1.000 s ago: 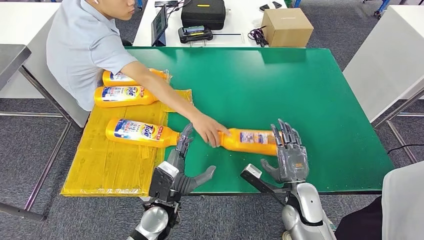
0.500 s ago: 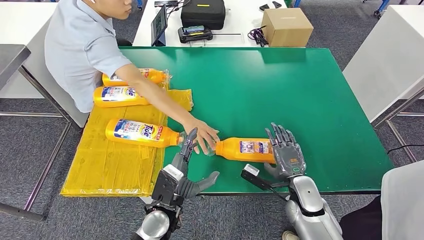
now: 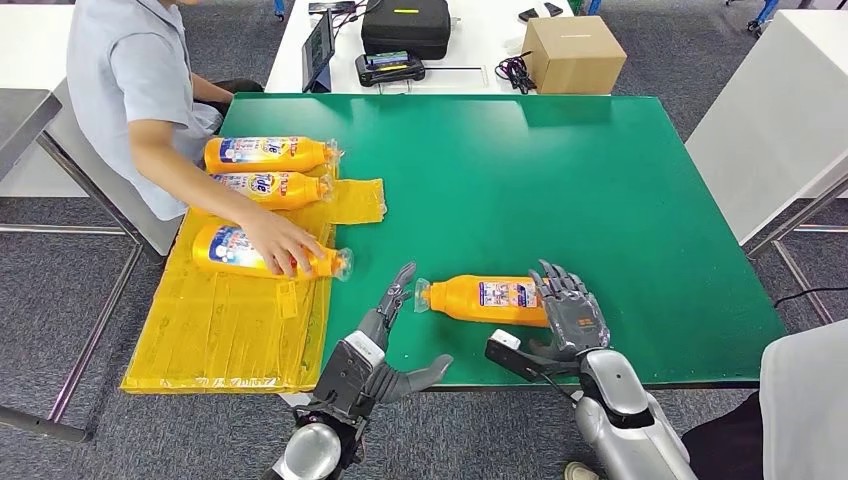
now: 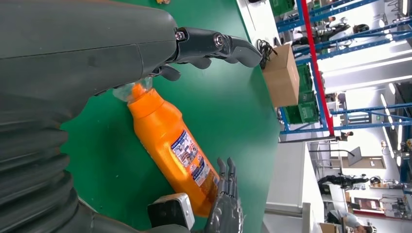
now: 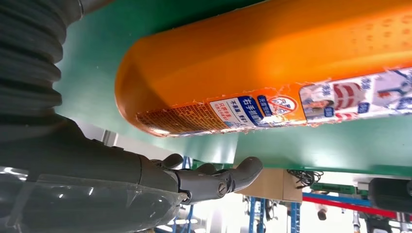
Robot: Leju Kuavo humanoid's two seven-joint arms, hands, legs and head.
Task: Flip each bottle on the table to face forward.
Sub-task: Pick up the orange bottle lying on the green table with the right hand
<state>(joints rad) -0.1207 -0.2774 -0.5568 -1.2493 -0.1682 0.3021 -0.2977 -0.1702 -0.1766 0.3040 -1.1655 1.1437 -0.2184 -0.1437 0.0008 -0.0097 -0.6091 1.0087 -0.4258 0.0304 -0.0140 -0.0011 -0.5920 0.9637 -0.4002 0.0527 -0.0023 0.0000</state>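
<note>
A person's hand (image 3: 278, 243) rests on one of three orange bottles (image 3: 262, 153) on the yellow sheet (image 3: 230, 320). Left hand (image 3: 385, 340) open beside the cap of the fourth bottle (image 3: 480, 298) lying on the green table (image 3: 560, 170); right hand (image 3: 570, 310) open, fingers spread at its base

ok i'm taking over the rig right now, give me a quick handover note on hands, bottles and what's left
Left hand: open, fingers spread, hovering just short of the cap end of the bottle on the green table, not touching it.
Right hand: open, fingers by the bottle's base; contact cannot be told.
That bottle lies on its side near the front edge, small-print back label up, cap towards the robot's left.
Three bottles lie on the yellow sheet at left; a person's hand rests on the nearest one.
Done: nothing gripped yet. Left: grip this bottle and roll it so its front label faces up.
</note>
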